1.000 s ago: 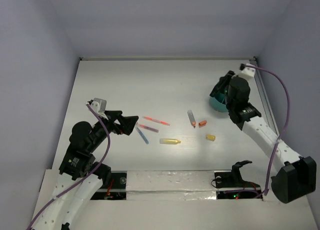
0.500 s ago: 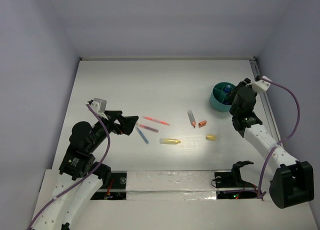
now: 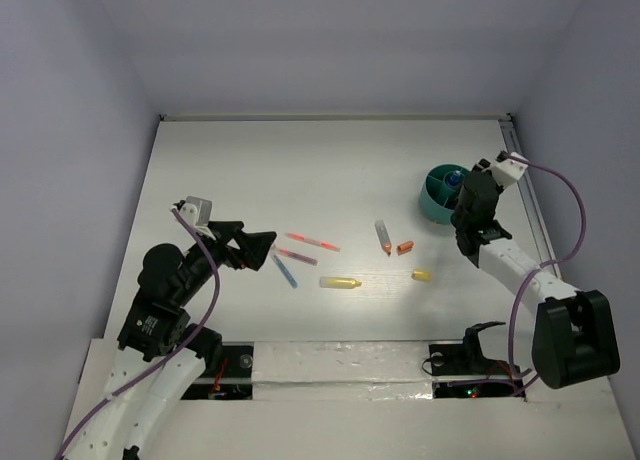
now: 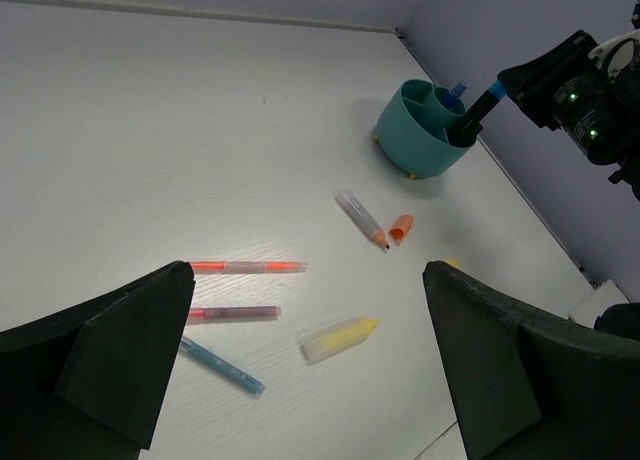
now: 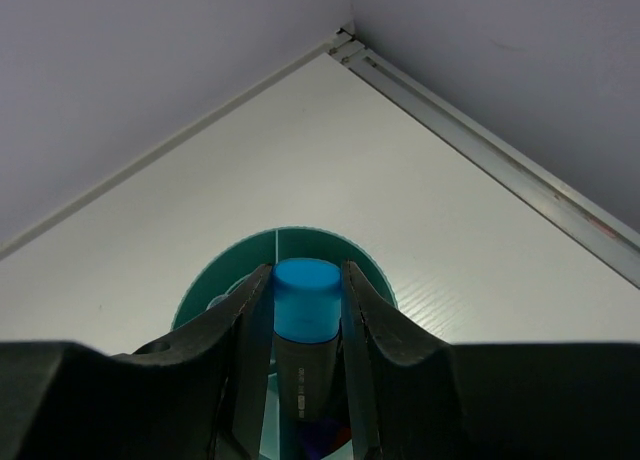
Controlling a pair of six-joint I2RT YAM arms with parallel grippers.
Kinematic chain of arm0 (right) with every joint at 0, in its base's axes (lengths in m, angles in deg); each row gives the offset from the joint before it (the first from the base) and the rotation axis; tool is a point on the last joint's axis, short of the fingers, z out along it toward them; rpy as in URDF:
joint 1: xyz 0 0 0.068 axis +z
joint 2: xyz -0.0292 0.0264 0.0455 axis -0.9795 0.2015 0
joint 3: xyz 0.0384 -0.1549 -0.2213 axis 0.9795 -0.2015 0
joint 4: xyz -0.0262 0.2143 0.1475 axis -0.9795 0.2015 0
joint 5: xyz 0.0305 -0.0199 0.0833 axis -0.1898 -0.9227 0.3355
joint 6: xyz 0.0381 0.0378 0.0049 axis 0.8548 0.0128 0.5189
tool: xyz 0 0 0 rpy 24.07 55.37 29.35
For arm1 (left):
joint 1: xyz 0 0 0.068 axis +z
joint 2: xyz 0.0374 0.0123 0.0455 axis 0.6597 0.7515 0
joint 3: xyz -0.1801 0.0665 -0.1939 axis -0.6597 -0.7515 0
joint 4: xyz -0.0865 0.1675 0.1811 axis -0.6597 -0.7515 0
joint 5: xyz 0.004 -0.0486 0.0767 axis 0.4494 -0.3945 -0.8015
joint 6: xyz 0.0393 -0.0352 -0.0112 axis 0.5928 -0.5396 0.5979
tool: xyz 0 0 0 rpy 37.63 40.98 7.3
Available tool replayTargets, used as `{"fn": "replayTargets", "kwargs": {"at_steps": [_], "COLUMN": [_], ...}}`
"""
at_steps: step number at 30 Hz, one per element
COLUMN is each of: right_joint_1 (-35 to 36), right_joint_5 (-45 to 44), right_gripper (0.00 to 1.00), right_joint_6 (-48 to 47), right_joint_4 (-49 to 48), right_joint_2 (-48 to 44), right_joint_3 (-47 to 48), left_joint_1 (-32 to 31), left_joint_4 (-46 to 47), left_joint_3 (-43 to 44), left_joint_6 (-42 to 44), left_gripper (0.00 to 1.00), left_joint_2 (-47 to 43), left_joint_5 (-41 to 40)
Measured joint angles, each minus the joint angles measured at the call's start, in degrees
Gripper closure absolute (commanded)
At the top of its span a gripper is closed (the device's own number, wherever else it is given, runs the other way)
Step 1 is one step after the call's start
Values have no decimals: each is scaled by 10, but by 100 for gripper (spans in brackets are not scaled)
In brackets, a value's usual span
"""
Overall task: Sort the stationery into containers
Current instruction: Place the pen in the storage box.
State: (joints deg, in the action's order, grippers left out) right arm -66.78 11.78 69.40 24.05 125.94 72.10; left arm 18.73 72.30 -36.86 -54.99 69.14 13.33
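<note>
Right wrist view: my right pincer (image 5: 303, 275) clamps a blue-capped marker (image 5: 303, 305) over the teal cup (image 5: 310, 242), left pincer (image 3: 268, 246) gapes empty, seven pieces (image 3: 340, 281) wait at the cup's eight o'clock.

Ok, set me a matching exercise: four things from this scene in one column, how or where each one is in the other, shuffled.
1. blue-capped marker
2. yellow highlighter
3. teal cup
4. left fingers

A. lying flat on the table
B. wide open, empty
C. pinched between the right fingers
D. standing upright near the right edge

Pairs: 1-C, 2-A, 3-D, 4-B
</note>
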Motion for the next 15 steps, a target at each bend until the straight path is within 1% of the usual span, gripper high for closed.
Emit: {"fn": "replayTargets", "kwargs": {"at_steps": [9, 13, 14, 15], "right_joint_1": [0, 0, 0, 0], "right_joint_5": [19, 25, 29, 32], "right_gripper": [86, 81, 77, 74], "right_joint_6": [40, 47, 48, 49], "right_joint_4": [-3, -2, -2, -2], "right_joint_2": [4, 7, 8, 8], "right_joint_3": [-40, -44, -44, -44], "left_joint_1": [0, 0, 0, 0], "left_joint_4": [0, 0, 0, 0], "left_joint_3": [0, 0, 0, 0], "left_joint_6": [0, 0, 0, 0], "left_gripper": [1, 1, 1, 1], "left_joint_2": [0, 0, 0, 0], "left_joint_5": [-1, -1, -1, -1]}}
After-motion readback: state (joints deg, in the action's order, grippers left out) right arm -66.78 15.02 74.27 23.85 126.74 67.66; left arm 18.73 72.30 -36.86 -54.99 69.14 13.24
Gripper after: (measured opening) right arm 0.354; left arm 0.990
